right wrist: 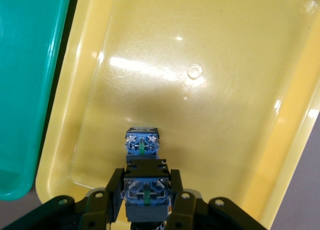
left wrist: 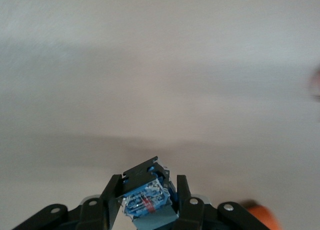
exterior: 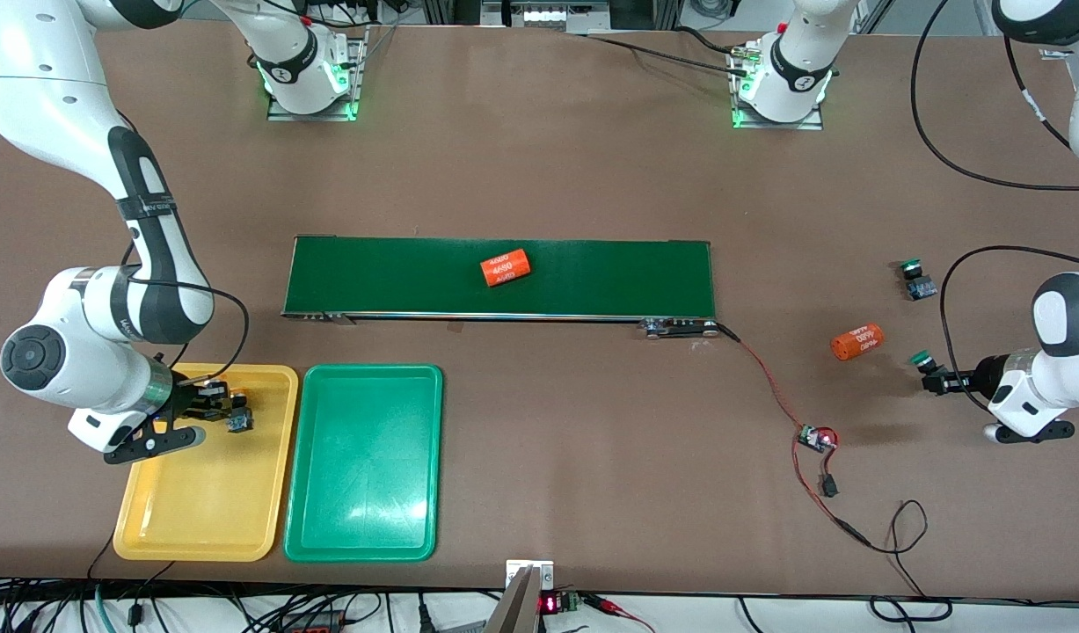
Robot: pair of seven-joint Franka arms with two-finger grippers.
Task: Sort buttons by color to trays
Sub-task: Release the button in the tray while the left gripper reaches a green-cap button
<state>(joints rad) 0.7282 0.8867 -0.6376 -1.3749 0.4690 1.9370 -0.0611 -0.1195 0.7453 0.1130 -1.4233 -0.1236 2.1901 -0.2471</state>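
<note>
Green tray (exterior: 363, 462) beside yellow tray (exterior: 165, 527), right gripper (exterior: 225, 406) pinching button (right wrist: 143, 190), left gripper (exterior: 935, 378) pinching green-capped button (exterior: 923, 360).

In the right wrist view the button (right wrist: 144, 194) clamped in the right gripper (right wrist: 146, 197) shows only its blue-black underside; its cap colour is hidden, as with the button (right wrist: 142, 142) lying just beside it in the yellow tray (right wrist: 250, 89). In the left wrist view an orange blur (left wrist: 260, 216) beside the left gripper (left wrist: 149, 200) is cut off by the edge.

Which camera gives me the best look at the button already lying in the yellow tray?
The right wrist view: the small blue-bodied push-button lies on the shallow yellow plastic tray, clear of the right claw. The front view shows only a speck beside that claw. The left wrist view misses it.
</note>
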